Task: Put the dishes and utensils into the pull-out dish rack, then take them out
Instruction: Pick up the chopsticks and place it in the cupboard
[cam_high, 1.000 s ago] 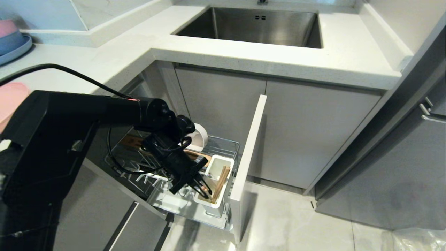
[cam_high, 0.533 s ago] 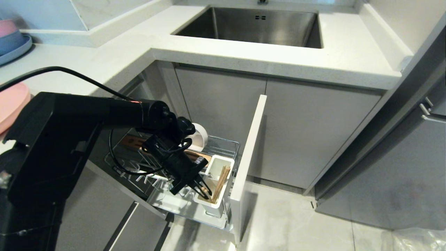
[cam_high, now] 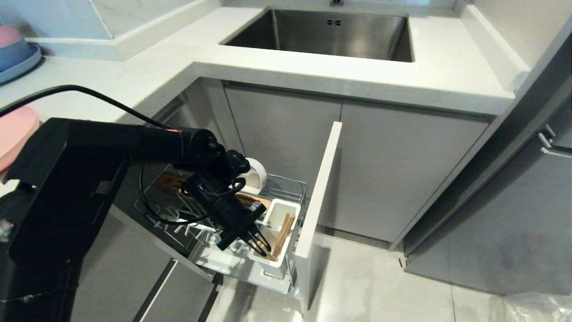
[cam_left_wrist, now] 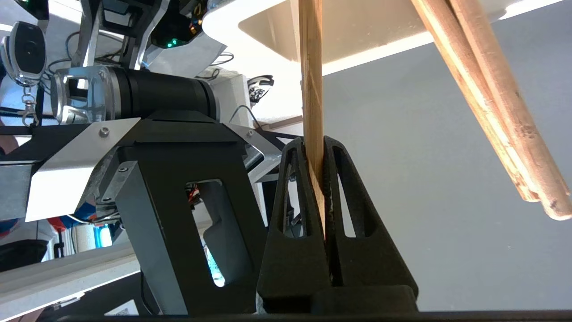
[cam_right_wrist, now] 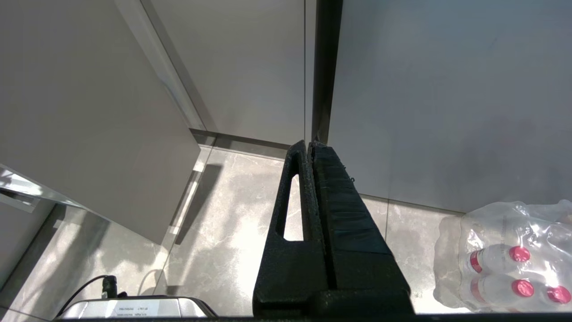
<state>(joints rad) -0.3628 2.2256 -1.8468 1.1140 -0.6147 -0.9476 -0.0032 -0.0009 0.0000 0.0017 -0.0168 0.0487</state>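
My left gripper (cam_high: 259,243) reaches down into the white cutlery caddy (cam_high: 286,206) at the front of the pull-out dish rack (cam_high: 292,185). In the left wrist view the left gripper (cam_left_wrist: 314,144) is shut on one wooden chopstick (cam_left_wrist: 311,89) that runs into the caddy (cam_left_wrist: 366,27). Two more chopsticks (cam_left_wrist: 491,112) lean in the caddy beside it, seen in the head view as chopsticks (cam_high: 282,237). A cream bowl (cam_high: 258,176) stands on edge in the rack behind my arm. The pink plate (cam_high: 15,134) lies on the counter at the left. The spoon is hidden. My right gripper (cam_right_wrist: 311,144) is shut and empty, parked over the floor.
The rack's cabinet front (cam_high: 318,197) stands out over the floor. A steel sink (cam_high: 330,31) sits in the counter above. A blue plate with stacked bowls (cam_high: 18,56) is at the far left. A wrapped pack of bottles (cam_right_wrist: 514,255) lies on the floor near my right gripper.
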